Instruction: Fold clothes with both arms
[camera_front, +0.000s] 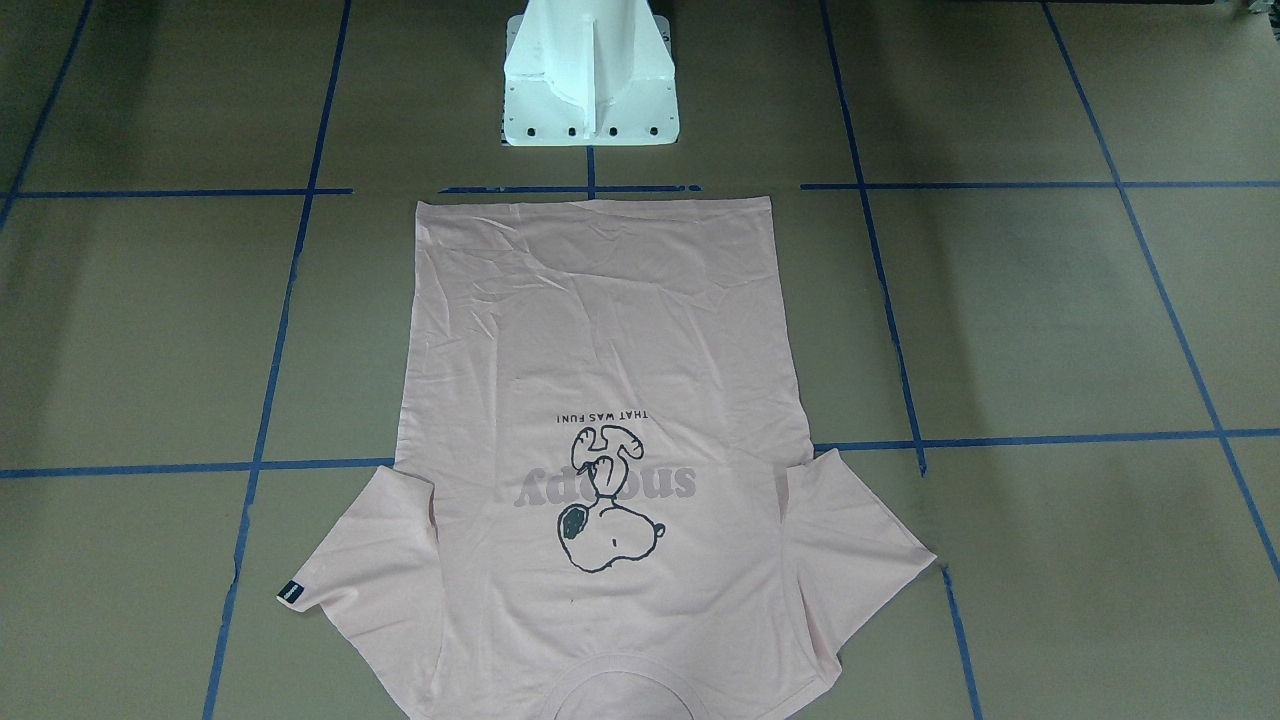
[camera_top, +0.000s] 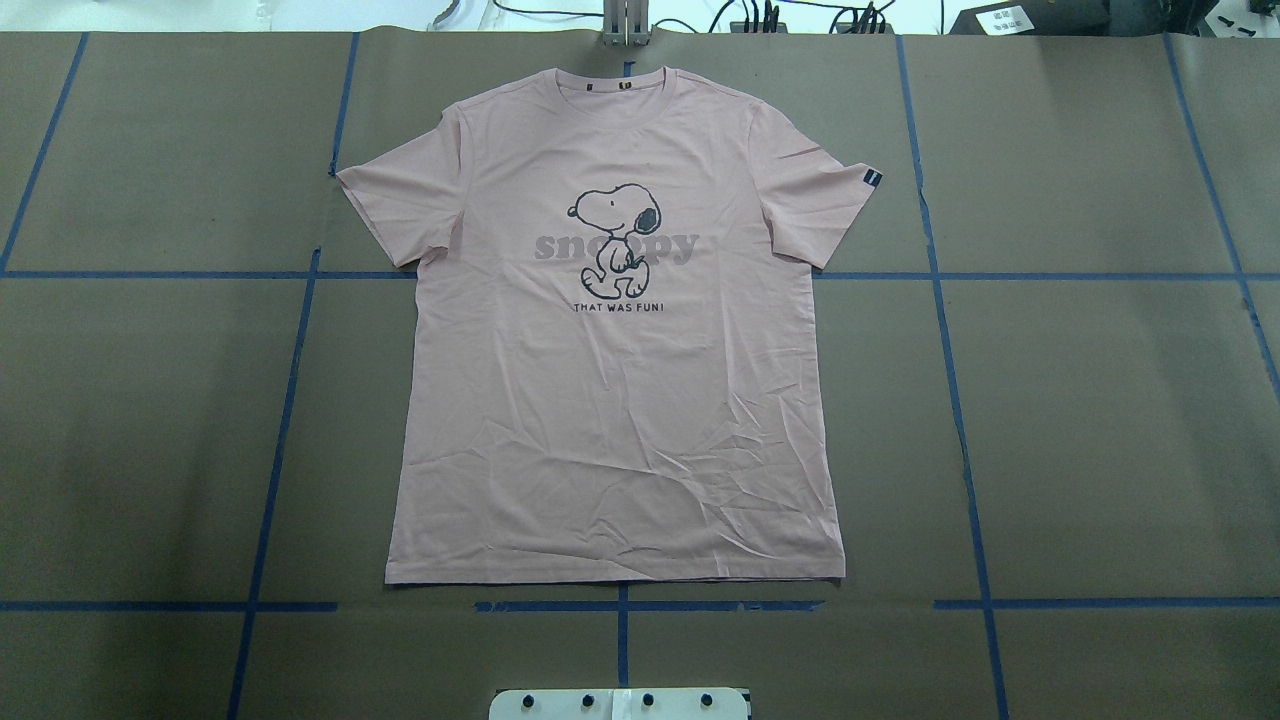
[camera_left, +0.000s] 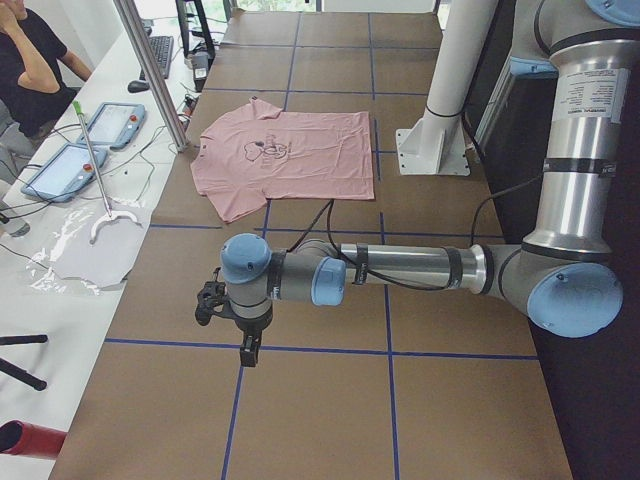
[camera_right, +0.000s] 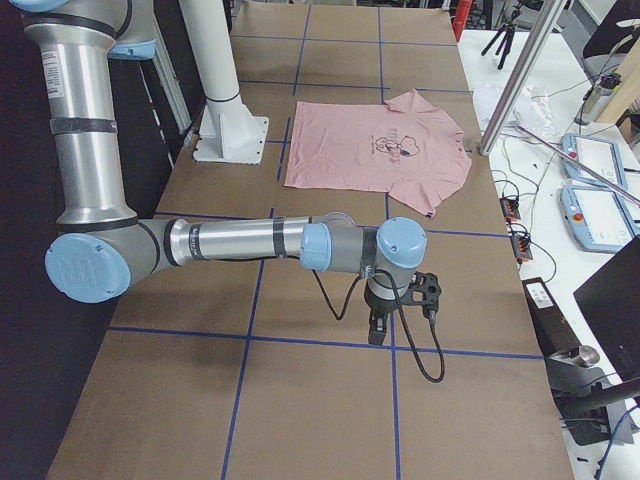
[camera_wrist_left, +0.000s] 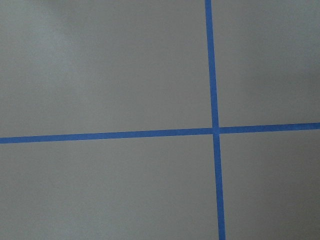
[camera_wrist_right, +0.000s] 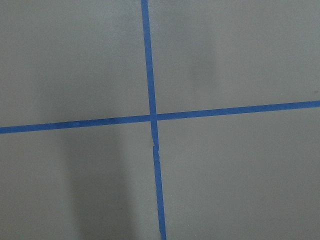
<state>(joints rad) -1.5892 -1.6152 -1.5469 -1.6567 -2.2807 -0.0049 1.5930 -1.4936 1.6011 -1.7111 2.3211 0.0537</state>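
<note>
Flat on the table, print up, unfolded.
Hem of T-shirt nearest the base, collar farthest, long axis straight ahead; well apart either side, equally far, left gripper and right gripper, both empty.

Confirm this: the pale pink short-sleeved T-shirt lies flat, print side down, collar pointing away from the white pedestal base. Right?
No, print side up: the overhead exterior view shows the black-outlined Snoopy cartoon on the pale pink short-sleeved T-shirt. It does lie flat, collar away from the white pedestal base.
</note>
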